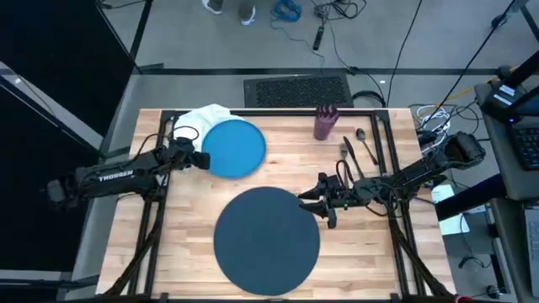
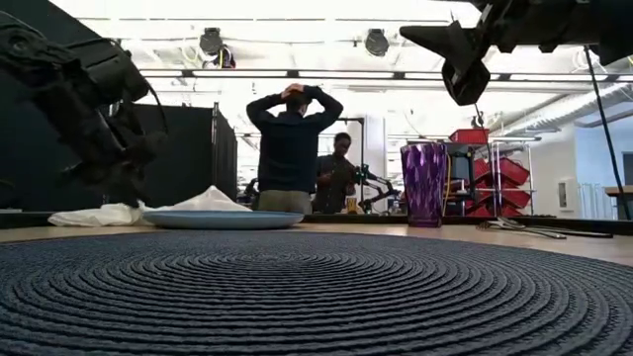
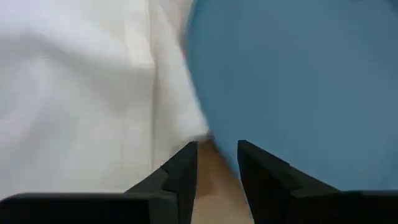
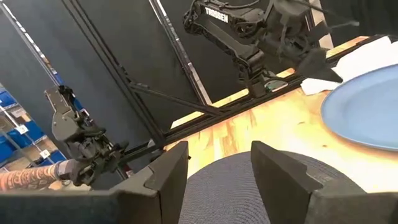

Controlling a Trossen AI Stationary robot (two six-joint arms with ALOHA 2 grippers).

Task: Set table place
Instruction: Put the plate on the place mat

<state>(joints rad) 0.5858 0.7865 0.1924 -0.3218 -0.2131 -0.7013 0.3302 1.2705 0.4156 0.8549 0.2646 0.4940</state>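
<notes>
The blue plate [image 1: 236, 148] lies at the table's far left, its far-left edge over the white napkin [image 1: 202, 116]. The dark grey charger [image 1: 266, 238] lies flat at the near middle. The purple cup [image 1: 325, 123] stands upright at the far edge, with the silver cutlery [image 1: 358, 148] lying to its right. My left gripper [image 3: 216, 149] is at the plate's left rim [image 3: 208, 134], its fingers a little apart, with bare wood between them. My right gripper [image 4: 219, 149] hangs open above the charger's far right edge, well clear of it in the low view. My left gripper comes in low from the table's left, its fingertips [image 3: 186, 163] on either side of the blue plate's left rim beside the napkin. Whether they touch the rim cannot be told. The plate lies flat.
Black frame rails [image 1: 389, 143] run along the table's edges. Bare wood [image 1: 181, 227] shows left and right of the charger. Two people [image 2: 292, 148] stand in the room beyond the far edge.
</notes>
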